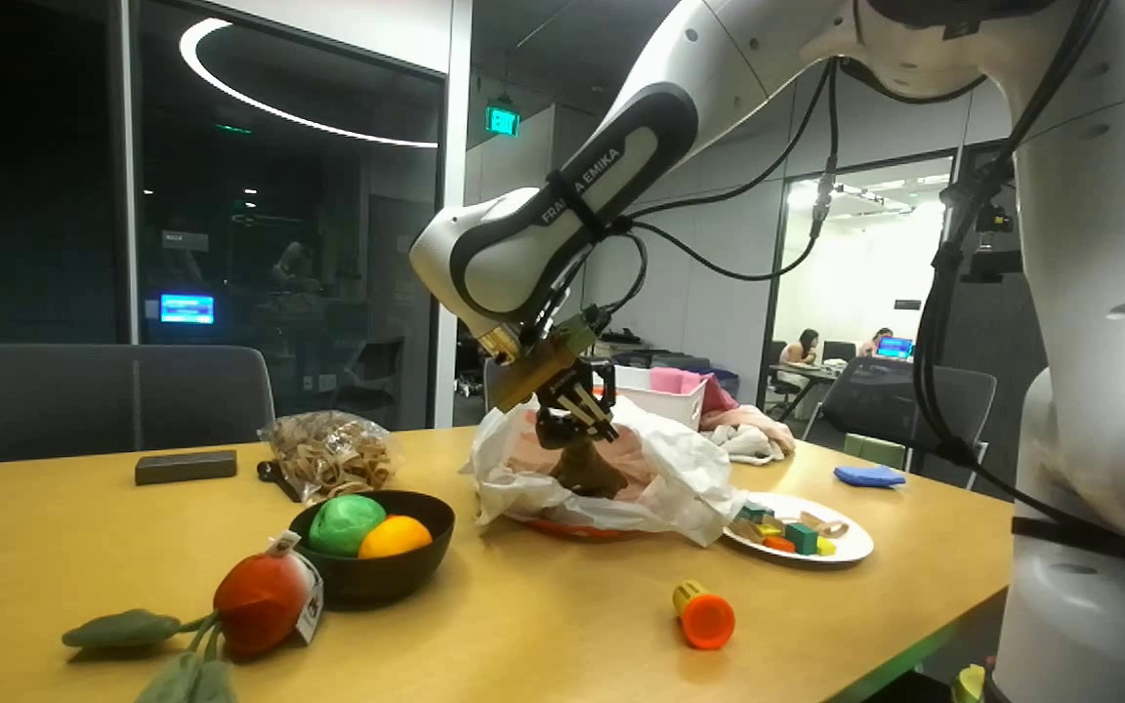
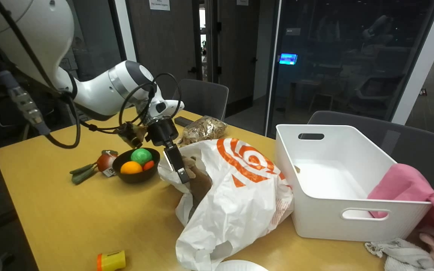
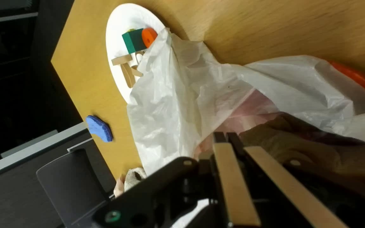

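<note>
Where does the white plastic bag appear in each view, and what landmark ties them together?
In an exterior view: the white plastic bag just right of centre, below mid-height.
In an exterior view: the white plastic bag in the lower middle, down to the bottom edge.
Wrist view: the white plastic bag from left of centre across to the right edge.
Shared landmark: the brown item at the bag's opening, in all three views.

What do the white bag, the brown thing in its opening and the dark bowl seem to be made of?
White bag: probably thin plastic with a slight sheen; it creases crisply and catches the light. Brown thing: likely matte fabric, going by its soft folds; the exact kind is unclear. Dark bowl: smooth, mostly matte, perhaps plastic or ceramic; its even, unpatterned wall leaves that open.
</note>
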